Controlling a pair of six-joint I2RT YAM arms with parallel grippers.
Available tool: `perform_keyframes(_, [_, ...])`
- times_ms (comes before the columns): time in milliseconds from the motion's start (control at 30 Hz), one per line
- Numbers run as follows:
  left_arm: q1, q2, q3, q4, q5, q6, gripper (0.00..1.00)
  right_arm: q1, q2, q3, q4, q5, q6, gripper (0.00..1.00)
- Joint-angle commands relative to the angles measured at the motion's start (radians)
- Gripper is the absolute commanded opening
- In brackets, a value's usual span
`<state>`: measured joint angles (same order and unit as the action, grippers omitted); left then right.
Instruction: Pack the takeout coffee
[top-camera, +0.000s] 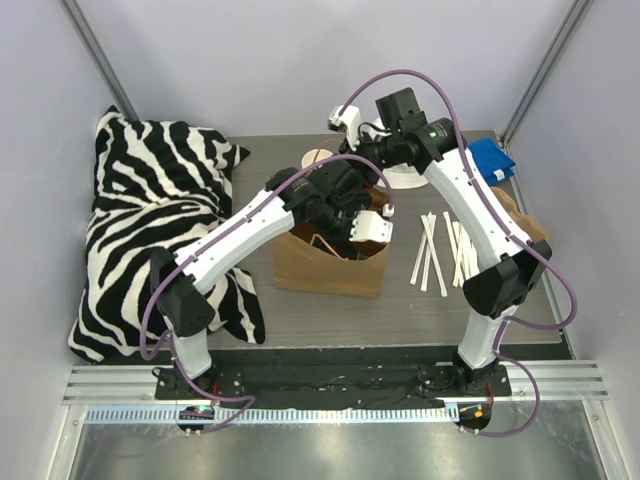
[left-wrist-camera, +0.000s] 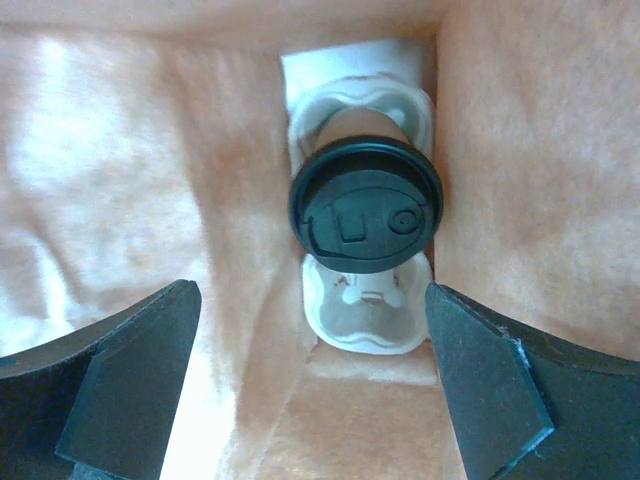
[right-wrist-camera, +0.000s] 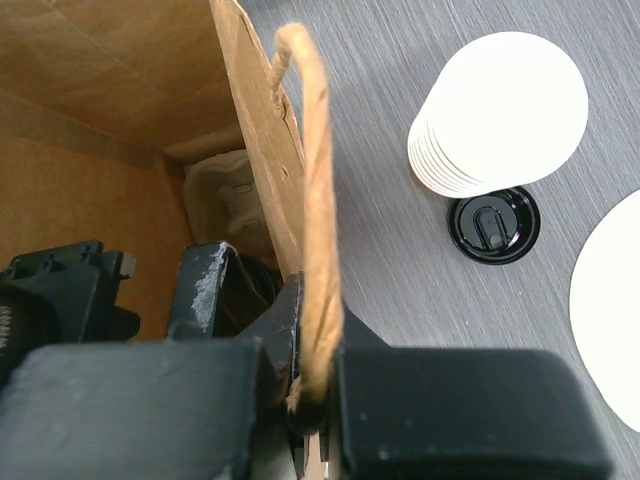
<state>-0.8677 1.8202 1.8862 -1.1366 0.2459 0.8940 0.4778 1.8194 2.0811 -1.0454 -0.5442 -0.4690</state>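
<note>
Left wrist: takeout coffee (left-wrist-camera: 365, 207) sits upright in a pocket of pulp tray (left-wrist-camera: 365, 325) at bottom of paper bag (left-wrist-camera: 120, 180); bag stands mid-desk (top-camera: 420, 310). Left gripper (left-wrist-camera: 310, 390) hangs above cup, jaws fully apart, nothing btwn them. Right gripper (right-wrist-camera: 312, 400) pinched tight on bag rim w/ twine handle (right-wrist-camera: 318, 200). Stack of round white discs + spare lid (right-wrist-camera: 493, 225) outside bag, toward desk's far edge.

The takeout coffee (left-wrist-camera: 365, 205) sits in the pulp tray (left-wrist-camera: 365, 325), fingers (left-wrist-camera: 120, 390) spread wide, clear of it.
</note>
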Motion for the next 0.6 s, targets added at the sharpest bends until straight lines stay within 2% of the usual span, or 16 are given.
perform_keyframes(0, [-0.007,-0.052,0.07,0.002,0.039,-0.017,1.0,0.001,-0.055,-0.007,0.051,-0.003,-0.017,0.01])
perform_keyframes(367, [0.032,-0.116,0.166,-0.003,0.061,-0.11,1.0,-0.002,-0.048,0.002,0.062,0.033,-0.011,0.01])
perform_keyframes(567, [0.079,-0.145,0.166,0.031,0.064,-0.188,1.0,-0.007,-0.035,0.004,0.081,0.047,0.003,0.01])
